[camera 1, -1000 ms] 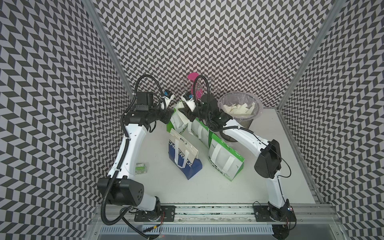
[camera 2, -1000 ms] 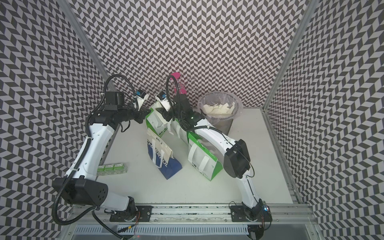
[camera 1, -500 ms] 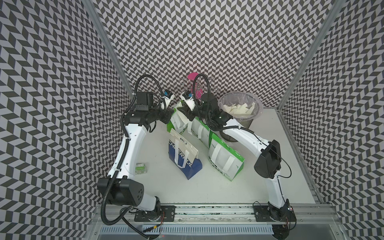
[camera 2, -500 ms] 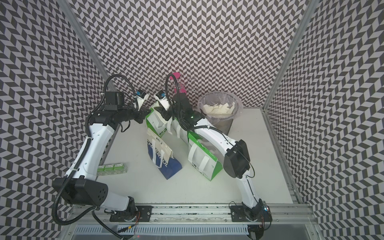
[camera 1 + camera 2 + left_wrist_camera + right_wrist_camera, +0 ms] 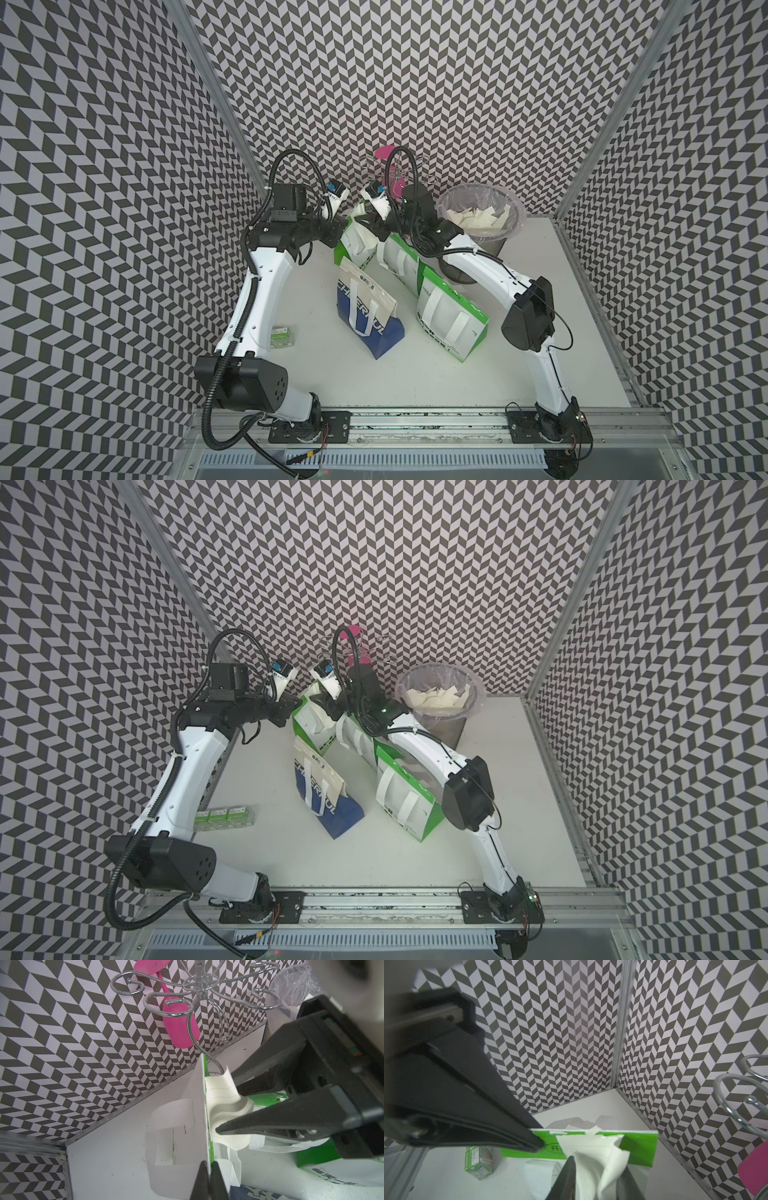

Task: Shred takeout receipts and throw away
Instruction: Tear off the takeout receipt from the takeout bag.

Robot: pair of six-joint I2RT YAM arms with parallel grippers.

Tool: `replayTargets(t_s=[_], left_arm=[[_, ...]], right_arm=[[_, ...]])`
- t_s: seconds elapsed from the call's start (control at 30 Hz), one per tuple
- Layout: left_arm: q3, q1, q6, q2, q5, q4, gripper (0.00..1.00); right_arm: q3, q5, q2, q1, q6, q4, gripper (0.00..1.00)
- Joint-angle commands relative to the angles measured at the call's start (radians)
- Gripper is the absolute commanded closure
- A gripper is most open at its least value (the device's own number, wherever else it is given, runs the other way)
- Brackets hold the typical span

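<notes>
Right claw is straddling, with jaws apart, a buckled cream paper receipt at the mouth of the farthest green-and-white paper bag at the far middle of the white bench, while the left claw is pinching that bag's rim, clamped tight.

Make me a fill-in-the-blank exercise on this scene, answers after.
The left gripper is ____ on the rim of the green-and-white bag.
The curled receipt stands ____ the fingers of the right gripper.
Torn paper pieces lie in the lined ____.
The glass hanging on the wire rack is ____.
Missing: shut; between; bin; pink.
</notes>
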Motion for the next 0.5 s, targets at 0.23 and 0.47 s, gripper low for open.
replayTargets(t_s=[0.23, 0.47], left_arm=[[0.037, -0.008, 0.007, -0.014, 0.048, 0.032, 1.0], [0.036, -0.006, -0.005, 0.005, -0.04, 0.026, 1.0]], right_arm=[[0.08, -0.083, 0.038, 0.004, 0.017, 0.008, 0.95], [0.01, -0.118, -0.039, 0.003, 0.033, 0.106, 1.0]])
